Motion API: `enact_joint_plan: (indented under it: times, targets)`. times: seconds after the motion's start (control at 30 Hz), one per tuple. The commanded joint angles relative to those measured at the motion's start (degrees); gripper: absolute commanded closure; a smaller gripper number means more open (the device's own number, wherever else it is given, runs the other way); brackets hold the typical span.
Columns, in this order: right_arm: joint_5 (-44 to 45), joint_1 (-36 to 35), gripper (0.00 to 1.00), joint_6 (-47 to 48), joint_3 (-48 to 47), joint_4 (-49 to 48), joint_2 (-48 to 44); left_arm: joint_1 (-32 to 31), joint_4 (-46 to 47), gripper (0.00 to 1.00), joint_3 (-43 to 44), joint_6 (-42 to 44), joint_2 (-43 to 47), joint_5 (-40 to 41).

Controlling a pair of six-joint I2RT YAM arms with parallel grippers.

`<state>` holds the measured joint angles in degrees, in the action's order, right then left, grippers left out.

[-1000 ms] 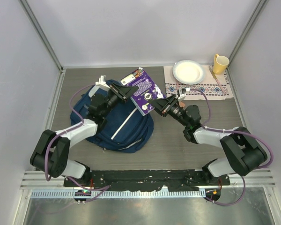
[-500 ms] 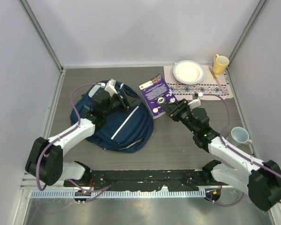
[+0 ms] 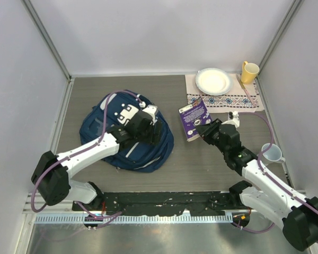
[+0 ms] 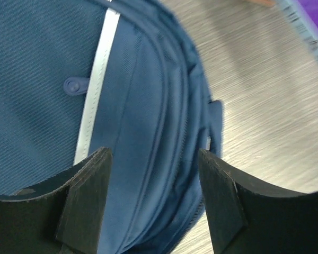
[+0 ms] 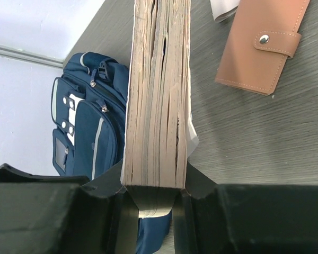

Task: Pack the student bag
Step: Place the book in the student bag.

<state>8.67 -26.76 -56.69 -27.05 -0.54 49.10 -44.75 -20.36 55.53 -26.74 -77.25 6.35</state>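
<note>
Navy student bag [image 3: 95,127], pale stripe trim

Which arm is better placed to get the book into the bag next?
Right, probably. The right gripper is shut on the book, held just beside the bag. The left gripper hangs open and empty over the bag, better suited to holding it open.

Left arm [image 3: 90,152] and right arm [image 3: 267,182] were white with black joints and purple cables [image 3: 116,93]; left gripper [image 4: 151,169] and right gripper [image 5: 155,182] were black.
</note>
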Motion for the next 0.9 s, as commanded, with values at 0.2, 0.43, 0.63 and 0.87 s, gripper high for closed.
enact_joint_plan:
  times: [0.2,0.43,0.63,0.87]
  targets:
    - [-0.84,0.48,0.99,0.26,-1.34,-4.21,-1.99,-3.59,-6.80,0.34,3.53,6.70,-4.57,13.16]
    - [-1.55,0.48,0.99,0.08,-1.08,-4.47,-1.20,-5.96,-5.92,0.40,4.76,6.44,-6.50,13.43]
    - [-2.34,0.57,0.99,0.17,-1.08,-4.74,-0.67,-6.66,-6.80,0.56,6.08,5.74,-9.23,16.41]
    - [-3.13,0.92,0.99,0.17,-0.81,-4.65,-0.50,-6.66,-8.03,0.78,7.22,5.82,-11.16,20.01]
